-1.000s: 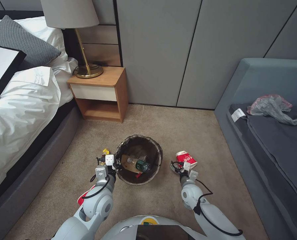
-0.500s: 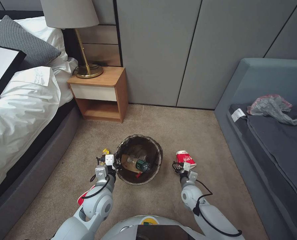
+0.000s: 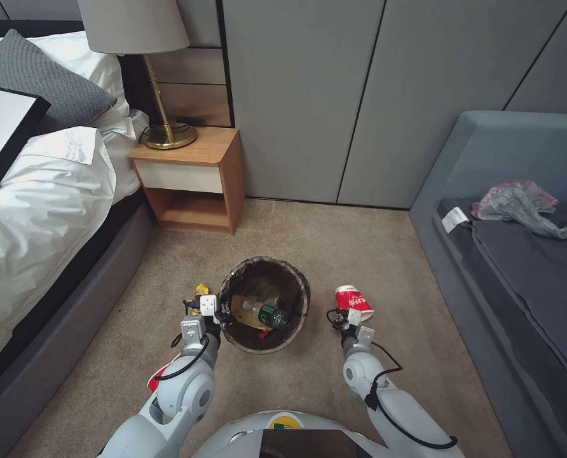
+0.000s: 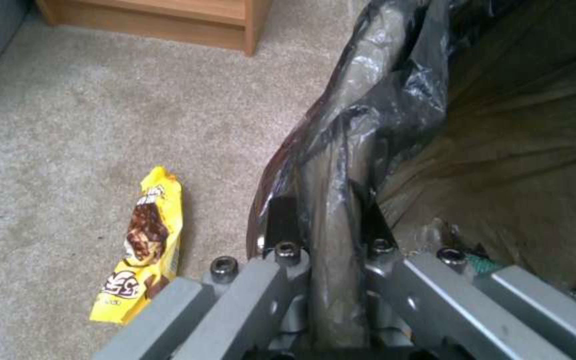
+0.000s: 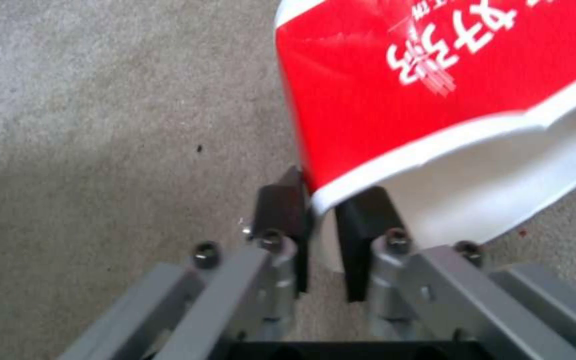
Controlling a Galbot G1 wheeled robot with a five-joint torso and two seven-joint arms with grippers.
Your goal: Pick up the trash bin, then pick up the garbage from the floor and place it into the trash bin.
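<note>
My right claw point(image 5: 321, 235) pinches the rim of the red-and-white cup point(image 5: 435, 90), lying sideways on the carpet right of the trash bin point(image 3: 264, 312). My left claw point(image 4: 328, 220) clamps the bin's lined rim.

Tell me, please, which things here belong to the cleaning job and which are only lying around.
Job: trash bin, rim pinched by left gripper; red-and-white cup, rim pinched by right gripper; yellow snack wrapper on the carpet; bottle inside the bin.

Only lying around: lamp, nightstand, grey plastic bag.
</note>
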